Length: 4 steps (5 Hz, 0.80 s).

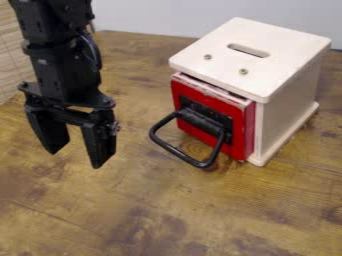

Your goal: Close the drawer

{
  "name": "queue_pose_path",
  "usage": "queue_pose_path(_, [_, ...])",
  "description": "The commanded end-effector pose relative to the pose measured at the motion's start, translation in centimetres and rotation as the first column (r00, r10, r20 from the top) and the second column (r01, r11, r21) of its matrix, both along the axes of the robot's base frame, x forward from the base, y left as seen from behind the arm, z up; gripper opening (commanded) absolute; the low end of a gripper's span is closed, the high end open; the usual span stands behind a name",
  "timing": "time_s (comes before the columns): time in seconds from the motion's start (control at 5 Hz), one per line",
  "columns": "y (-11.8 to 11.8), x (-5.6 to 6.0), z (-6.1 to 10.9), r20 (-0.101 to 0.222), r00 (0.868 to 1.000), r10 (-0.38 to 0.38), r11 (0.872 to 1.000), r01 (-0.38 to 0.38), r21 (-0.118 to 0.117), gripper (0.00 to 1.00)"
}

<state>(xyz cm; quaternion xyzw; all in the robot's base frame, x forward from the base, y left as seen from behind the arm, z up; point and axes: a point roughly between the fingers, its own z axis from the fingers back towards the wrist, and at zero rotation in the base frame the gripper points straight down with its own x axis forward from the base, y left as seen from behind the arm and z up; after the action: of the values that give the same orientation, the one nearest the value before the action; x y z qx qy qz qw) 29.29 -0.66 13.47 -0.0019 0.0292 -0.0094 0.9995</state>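
Note:
The drawer (201,120) is a red front with a dark slotted centre, set in a cream-white cube box (274,90) at the right. Its front stands slightly out from the box face. A large black loop handle (181,143) hangs from it and rests toward the table. My gripper (75,140) is black and points down at the left, with its two fingers apart and nothing between them. It stands well to the left of the handle, not touching it.
The wooden table (160,215) spreads around the box and the arm. The box's white top has a slot (249,48) and two small screws. The black arm (60,50) rises at the upper left.

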Motion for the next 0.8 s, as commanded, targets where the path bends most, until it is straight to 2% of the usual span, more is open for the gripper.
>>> queue_pose_path(0.0, [-0.1,-0.1,0.1,-0.008,1.000,0.011,1.000,-0.011,0.001,1.00])
queue_pose_path(0.2, [-0.2,-0.1,0.2,-0.016,1.000,0.023,1.000,-0.023,0.004,1.00])
queue_pose_path(0.6, [-0.9,-0.2,1.6,0.004,0.999,-0.044,0.999,0.044,-0.020,1.00])
